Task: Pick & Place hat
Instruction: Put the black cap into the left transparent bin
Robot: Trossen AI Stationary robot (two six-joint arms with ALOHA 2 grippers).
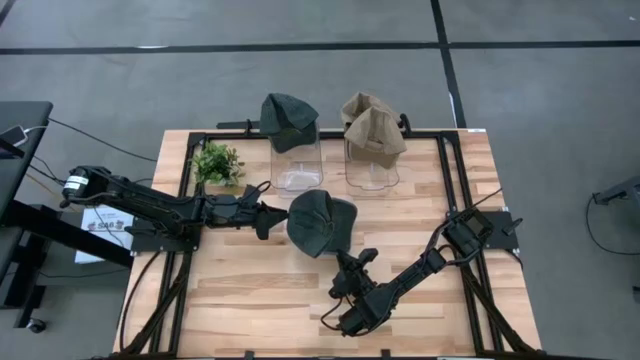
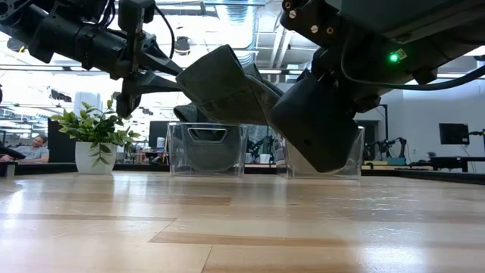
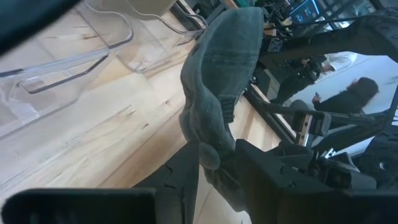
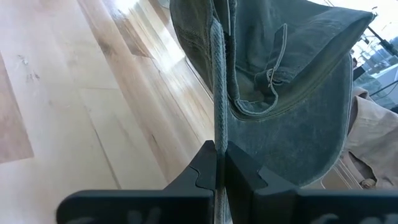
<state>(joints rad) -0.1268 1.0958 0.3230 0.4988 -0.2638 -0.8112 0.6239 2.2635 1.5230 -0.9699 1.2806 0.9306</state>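
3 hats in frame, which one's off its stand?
The dark green hat at mid-table, gripped by only the right gripper. The other green hat and tan hat sit on clear stands.

We look straight down on the counter (image 1: 250, 300); low view level across it; both wrist views close on the hat (image 3: 217, 81).

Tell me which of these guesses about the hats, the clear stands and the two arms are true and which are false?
1. Both grippers hold the same green hat. False: only the right gripper is shut on it.
2. That hat lies flat on the table. False: it hangs above the wood.
3. A tan hat sits on a clear stand. True.
4. The plant sits by the right arm. False: it is near the left arm.
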